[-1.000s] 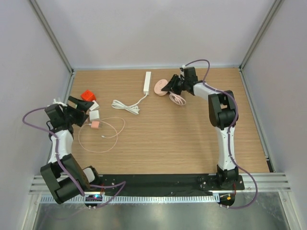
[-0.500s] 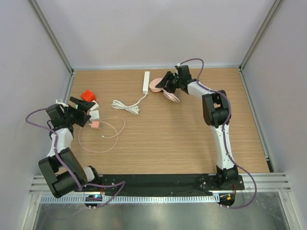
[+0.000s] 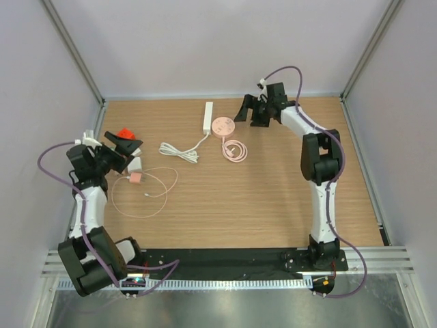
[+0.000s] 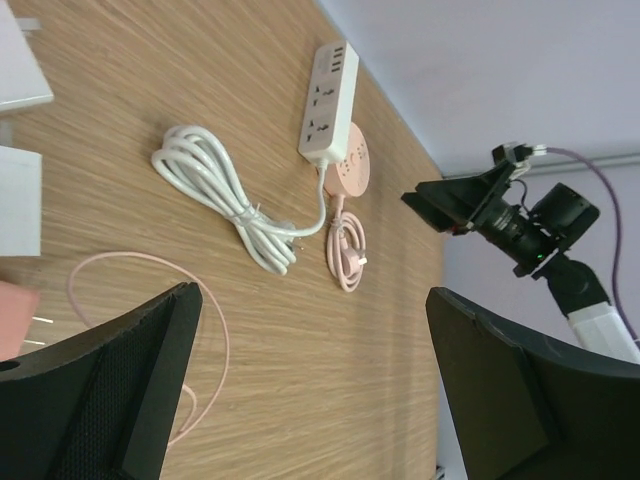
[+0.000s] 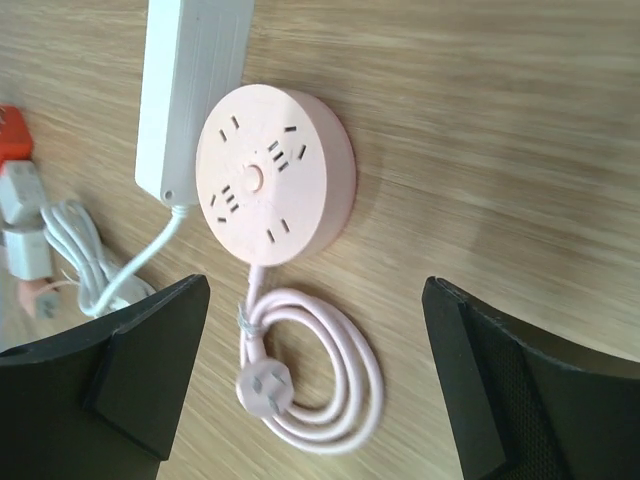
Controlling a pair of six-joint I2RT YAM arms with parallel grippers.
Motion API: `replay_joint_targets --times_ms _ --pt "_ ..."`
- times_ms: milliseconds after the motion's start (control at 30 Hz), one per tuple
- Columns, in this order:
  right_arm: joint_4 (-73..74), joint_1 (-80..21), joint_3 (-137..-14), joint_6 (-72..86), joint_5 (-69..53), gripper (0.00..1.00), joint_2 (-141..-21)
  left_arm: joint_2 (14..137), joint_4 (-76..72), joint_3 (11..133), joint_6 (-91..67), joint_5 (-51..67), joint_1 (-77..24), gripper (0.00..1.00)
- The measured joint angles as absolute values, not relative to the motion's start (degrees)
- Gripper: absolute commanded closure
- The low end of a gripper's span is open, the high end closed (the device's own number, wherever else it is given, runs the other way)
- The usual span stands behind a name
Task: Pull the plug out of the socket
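Observation:
A round pink socket (image 3: 221,126) lies flat on the wood beside the end of a white power strip (image 3: 209,117). Its pink cord is coiled, and the plug (image 5: 264,385) at the cord's end rests loose on the table. Nothing is plugged into the socket's face (image 5: 275,175). My right gripper (image 3: 250,116) hovers just right of the socket, open and empty; in its wrist view the coil (image 5: 330,400) lies between the wide-apart fingers. My left gripper (image 3: 130,154) stands open at the far left, and its wrist view shows the socket (image 4: 347,170) far off.
A bundled white cord (image 3: 179,152) runs from the power strip. At the left lie a red block (image 3: 124,134), white adapters (image 3: 134,164) and a pink adapter (image 3: 136,178) with a thin pink cable loop (image 3: 147,198). Walls close in the table's left, right and far sides.
My right gripper opened and let go of the pink socket, which now lies flat by the power strip with its coil beside it. The gripper drew back to the right. The left arm shifted slightly.

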State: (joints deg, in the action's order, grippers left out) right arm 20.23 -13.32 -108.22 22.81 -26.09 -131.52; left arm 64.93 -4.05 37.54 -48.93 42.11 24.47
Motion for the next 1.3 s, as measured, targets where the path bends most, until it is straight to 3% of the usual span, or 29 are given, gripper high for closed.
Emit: replay_joint_targets --times_ms 100,367,533,667,933,1300 --pt "22.83 -12.60 -105.16 14.94 -24.40 0.00 -124.92 63.48 -1.83 38.83 -47.22 41.93 22.48 0.00" --pt "25.50 -11.90 -85.78 1.41 -17.69 0.00 -94.19 56.40 9.52 44.88 -37.12 34.59 13.45 0.00" --pt "26.00 -3.44 -76.25 -0.03 -16.16 0.00 -80.38 50.30 16.29 47.68 -29.04 25.19 6.24 0.00" --pt "27.27 3.79 -67.94 -1.52 -10.68 0.00 -71.26 43.88 19.09 47.37 -24.38 18.83 4.03 0.00" --pt "29.41 3.09 -55.02 -5.67 -2.98 0.00 -47.86 32.97 20.78 40.86 -20.49 11.00 2.94 0.00" --pt "29.89 3.09 -46.61 -1.23 7.57 0.00 -38.94 29.12 23.31 38.30 -19.44 4.93 0.05 0.00"
